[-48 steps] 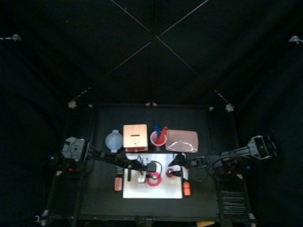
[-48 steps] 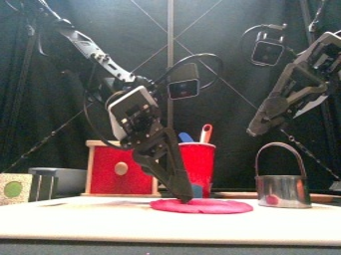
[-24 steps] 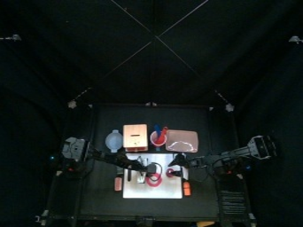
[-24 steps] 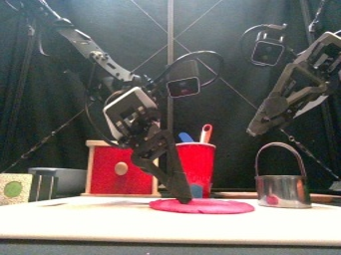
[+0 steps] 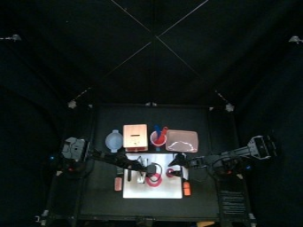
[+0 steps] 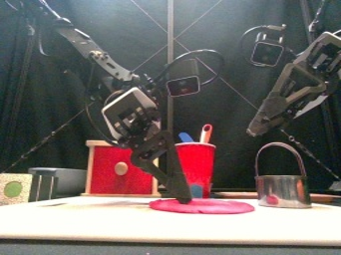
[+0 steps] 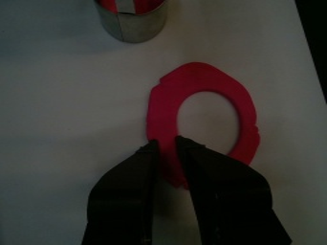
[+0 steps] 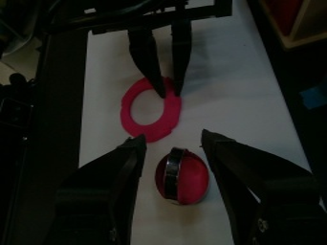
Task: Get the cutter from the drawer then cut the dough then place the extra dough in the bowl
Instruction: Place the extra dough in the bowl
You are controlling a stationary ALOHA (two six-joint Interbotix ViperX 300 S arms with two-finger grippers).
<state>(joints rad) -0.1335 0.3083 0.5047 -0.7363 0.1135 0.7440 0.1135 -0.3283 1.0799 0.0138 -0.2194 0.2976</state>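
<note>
black jointed arms (image 6: 91,52) with pale wrist plates (image 6: 130,104); left tool (image 7: 167,144) and right tool (image 8: 173,137) each bear two dark tapered jaws.

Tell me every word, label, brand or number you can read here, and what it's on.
None can be read. The red cup, the wooden box, the metal cutter and the dough ring show no print or label in any view.

dough ring (image 6: 200,206) on board (image 6: 80,219) | cutter (image 6: 281,189) right of it | box (image 6: 107,174), cup (image 6: 202,164) behind, apparently off-board
</note>
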